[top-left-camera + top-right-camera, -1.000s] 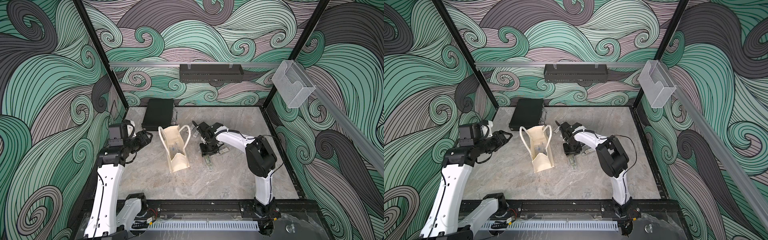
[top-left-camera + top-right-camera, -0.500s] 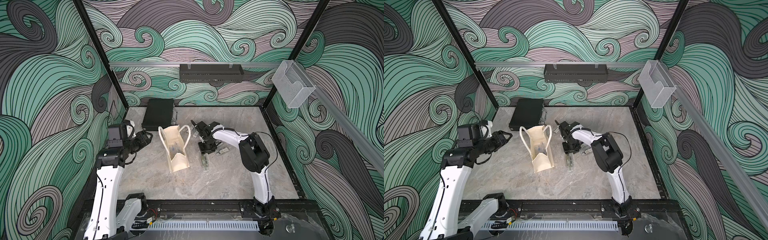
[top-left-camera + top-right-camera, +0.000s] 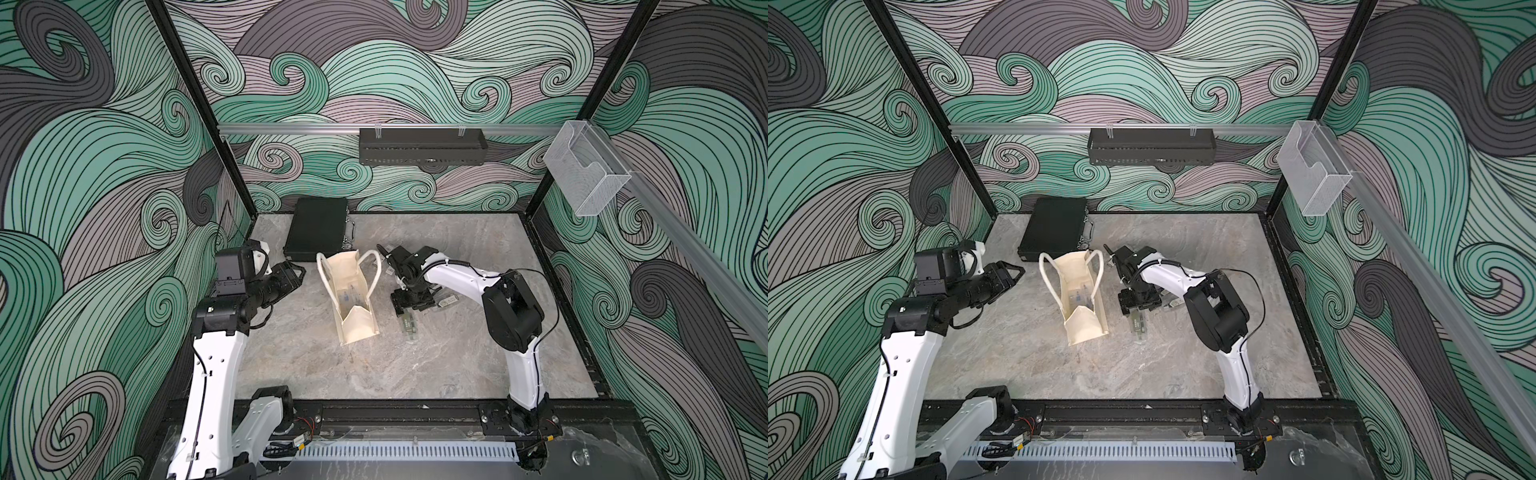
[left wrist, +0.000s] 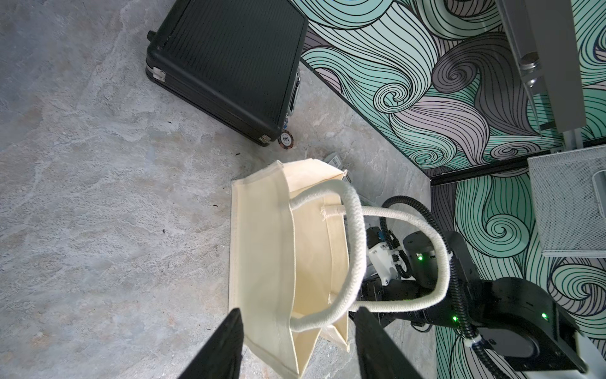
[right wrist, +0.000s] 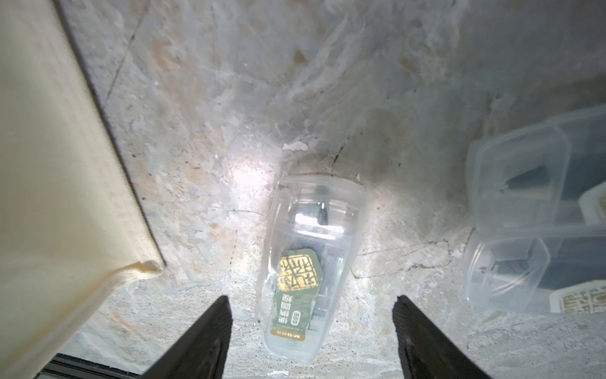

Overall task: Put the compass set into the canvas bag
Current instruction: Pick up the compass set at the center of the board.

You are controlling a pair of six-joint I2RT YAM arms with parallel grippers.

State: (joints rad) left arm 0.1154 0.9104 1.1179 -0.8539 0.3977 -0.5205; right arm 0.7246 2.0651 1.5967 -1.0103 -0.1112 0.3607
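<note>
Right gripper (image 5: 311, 297) hangs open above the desk (image 5: 229, 82), jaws spread either side of the compass set (image 5: 305, 259) without touching it. The set is a clear plastic case with a green-and-gold label, lying flat just beside the upright canvas bag (image 5: 49, 164). Two more clear cases (image 5: 518, 197) crowd its other side. Left gripper (image 4: 297, 309) is open and empty near the bag, with the black case (image 4: 229, 65) beyond.
</note>
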